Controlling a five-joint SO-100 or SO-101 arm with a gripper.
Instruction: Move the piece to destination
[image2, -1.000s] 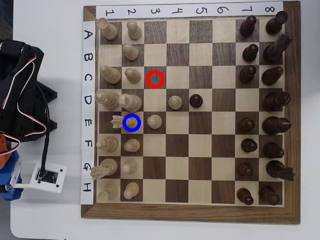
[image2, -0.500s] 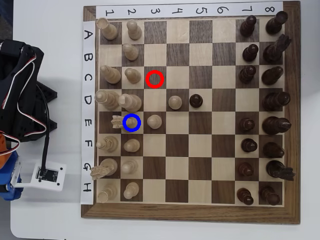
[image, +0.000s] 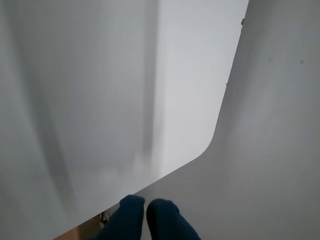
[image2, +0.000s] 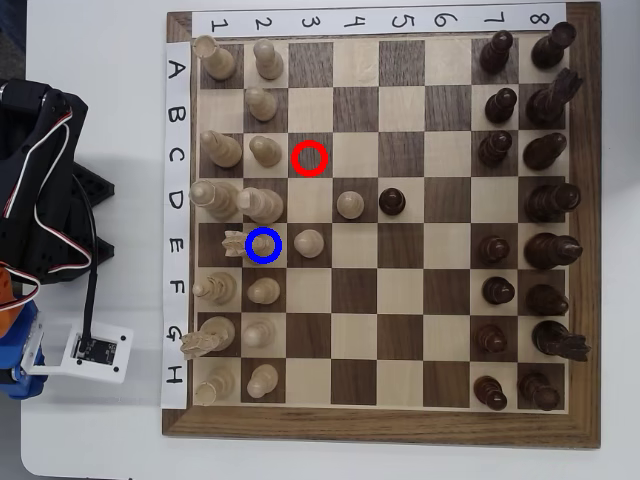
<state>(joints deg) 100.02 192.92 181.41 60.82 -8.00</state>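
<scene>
The piece, a pale knight (image2: 240, 243), stands on the destination, the light square with the blue ring (image2: 263, 258). Its base is inside the ring and its jagged head shows just left of it. The dark square with the red ring (image2: 309, 158) is bare. My gripper (image: 145, 204) shows in the wrist view as two dark blue fingers pressed together with nothing between them. It is over the white table, off the board. My arm (image2: 35, 170) is folded at the left of the board in the overhead view. The board is out of the wrist view.
The other pale knight (image2: 200, 342) stands in the board's first column, lower left. Pale pawns (image2: 308, 242) (image2: 348, 205) and a dark pawn (image2: 391, 201) stand near the middle. Dark pieces fill the right columns. A white camera module (image2: 97, 350) lies left of the board. The table's rounded corner (image: 210, 145) shows in the wrist view.
</scene>
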